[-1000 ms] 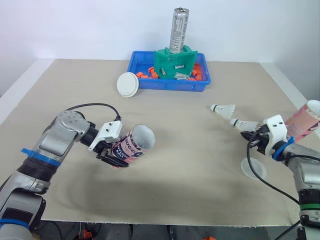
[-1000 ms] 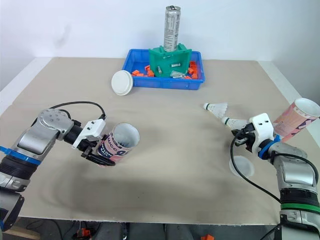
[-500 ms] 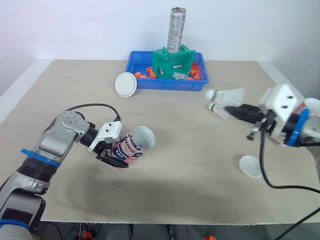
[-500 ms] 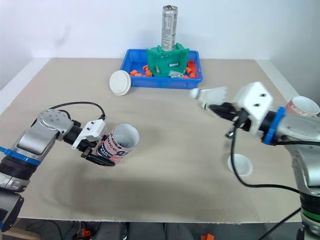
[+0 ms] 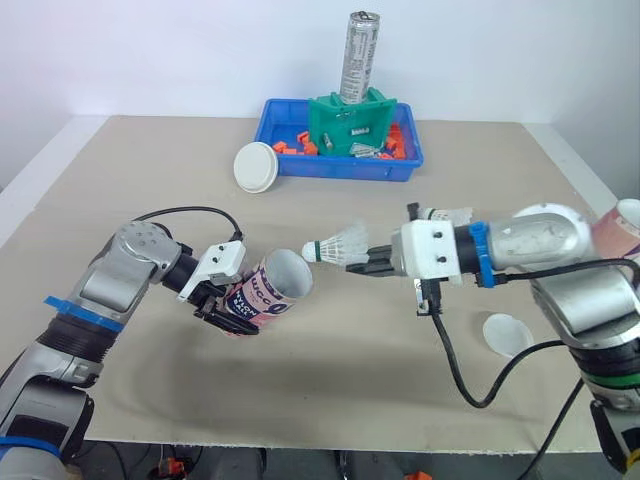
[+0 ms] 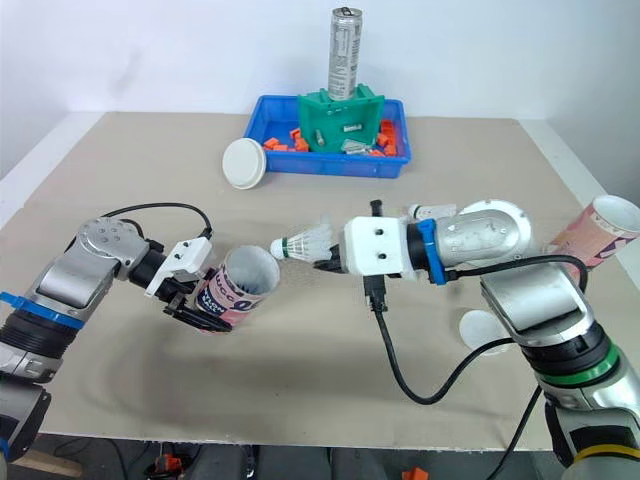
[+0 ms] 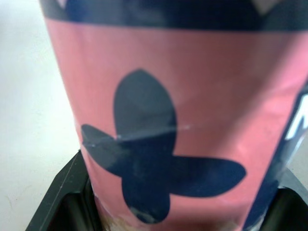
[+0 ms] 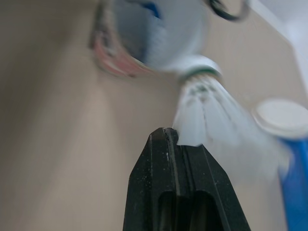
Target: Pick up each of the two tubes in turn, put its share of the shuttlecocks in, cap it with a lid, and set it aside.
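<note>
Loading step — left end effector (image 5: 222,300) clamps the tube (image 5: 268,288); right end effector (image 5: 375,261) pinches a shuttlecock (image 5: 335,245), the mouth just ahead — next, push straight in.

tube (image 5: 262,296): pink, dark butterfly print | shuttlecock (image 5: 340,243): white | bin (image 5: 345,172): blue

The left arm (image 5: 130,262) and right arm (image 5: 540,235) are wearing silver-grey shells ringed with blue bands (image 5: 72,310); white wrist blocks (image 5: 432,250) bearing black jaws are trailing black cables (image 5: 455,365).
</note>
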